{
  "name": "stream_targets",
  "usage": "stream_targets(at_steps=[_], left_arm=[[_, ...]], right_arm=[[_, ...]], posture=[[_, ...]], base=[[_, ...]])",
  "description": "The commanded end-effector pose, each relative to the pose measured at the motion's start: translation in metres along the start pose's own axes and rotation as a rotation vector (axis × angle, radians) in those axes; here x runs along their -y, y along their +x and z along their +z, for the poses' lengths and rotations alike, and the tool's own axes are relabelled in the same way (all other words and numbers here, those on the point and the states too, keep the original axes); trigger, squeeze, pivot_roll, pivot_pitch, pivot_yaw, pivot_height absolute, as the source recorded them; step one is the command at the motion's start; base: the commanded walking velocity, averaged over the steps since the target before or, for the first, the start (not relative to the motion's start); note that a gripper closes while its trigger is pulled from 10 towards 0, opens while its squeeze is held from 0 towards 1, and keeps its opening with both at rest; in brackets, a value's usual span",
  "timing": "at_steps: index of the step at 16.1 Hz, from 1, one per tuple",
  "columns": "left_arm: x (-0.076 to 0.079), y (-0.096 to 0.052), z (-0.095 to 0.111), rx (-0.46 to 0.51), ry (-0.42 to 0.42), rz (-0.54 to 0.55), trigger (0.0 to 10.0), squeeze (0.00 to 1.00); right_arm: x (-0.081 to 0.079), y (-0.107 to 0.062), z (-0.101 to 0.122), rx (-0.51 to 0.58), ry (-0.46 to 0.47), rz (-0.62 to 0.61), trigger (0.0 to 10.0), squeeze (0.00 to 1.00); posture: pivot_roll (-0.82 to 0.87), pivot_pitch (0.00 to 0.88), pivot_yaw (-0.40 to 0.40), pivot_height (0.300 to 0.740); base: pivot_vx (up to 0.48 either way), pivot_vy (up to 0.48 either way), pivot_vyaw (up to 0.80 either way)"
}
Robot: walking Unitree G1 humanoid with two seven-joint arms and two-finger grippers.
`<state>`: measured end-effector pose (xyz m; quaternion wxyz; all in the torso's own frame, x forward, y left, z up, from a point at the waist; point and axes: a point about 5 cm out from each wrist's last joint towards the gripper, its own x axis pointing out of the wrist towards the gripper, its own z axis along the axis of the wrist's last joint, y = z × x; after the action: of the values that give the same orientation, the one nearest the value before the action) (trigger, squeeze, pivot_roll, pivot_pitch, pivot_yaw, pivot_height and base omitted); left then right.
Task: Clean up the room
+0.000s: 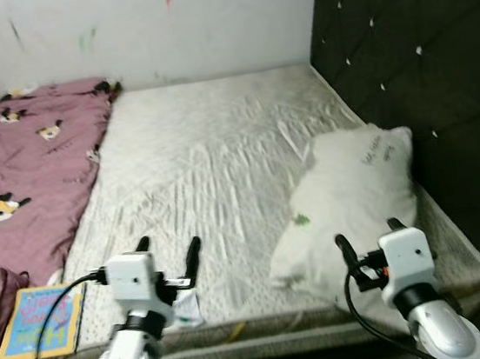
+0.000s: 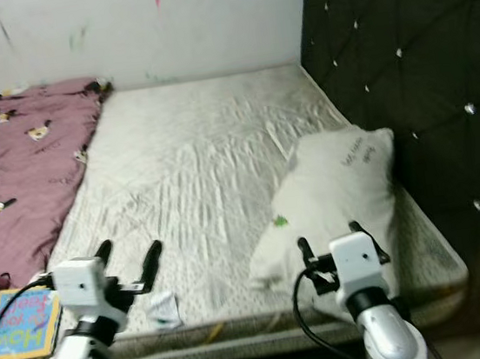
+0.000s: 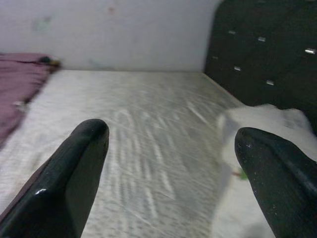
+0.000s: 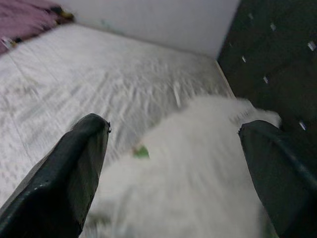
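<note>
- Nearest the head camera, the left gripper [image 1: 168, 247] is raised over the near edge of the bed, its two black fingers spread wide apart with nothing between them.
- Left wrist view confirms this: both fingers [image 3: 74, 173] stand well apart, bare mattress showing in the gap.
- Right gripper [image 1: 370, 235] is likewise raised at the near edge, fingers parted and holding nothing; it sits just in front of the near end of the pillow.
- Right wrist view shows its fingers [image 4: 64, 173] wide, with the pillow beyond and between them; contact cannot be confirmed.
- White rumpled pillow with a small green mark [image 1: 351, 192] lies on the right side of the bed, against the headboard, tilted diagonally.
- Wrinkled off-white fitted mattress sheet [image 1: 211, 157] covers the bed.
- Black tufted headboard with silver studs [image 1: 418, 61] runs along the bed's right side.
- Small pale wrapper or scrap of paper [image 1: 187, 309] lies on the sheet at the near edge, just beside the left gripper's body.
- Mauve blanket printed with cartoon dog figures [image 1: 29, 170] lies along the bed's left side.
- Bright blue and yellow children's book [image 1: 40, 320] lies flat near the blanket's near end, left of the left arm.
- White wall with faint coloured scribbles [image 1: 143, 29] stands behind the bed.
</note>
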<state>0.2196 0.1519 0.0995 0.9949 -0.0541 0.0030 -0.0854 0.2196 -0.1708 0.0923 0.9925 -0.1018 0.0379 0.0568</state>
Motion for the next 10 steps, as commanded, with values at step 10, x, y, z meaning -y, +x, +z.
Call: stream_targets(at_steps=[10], left_arm=[[-0.0142, -0.0005, -0.0066, -0.042, -0.004, 0.046, 10.0, 0.00]], right_arm=[[-0.0144, 0.0071, 0.0024, 0.025, 0.038, 0.059, 10.0, 0.00]], posture=[[0.00, 0.026, -0.016, 0.740]], base=[[0.024, 0.000, 0.30]])
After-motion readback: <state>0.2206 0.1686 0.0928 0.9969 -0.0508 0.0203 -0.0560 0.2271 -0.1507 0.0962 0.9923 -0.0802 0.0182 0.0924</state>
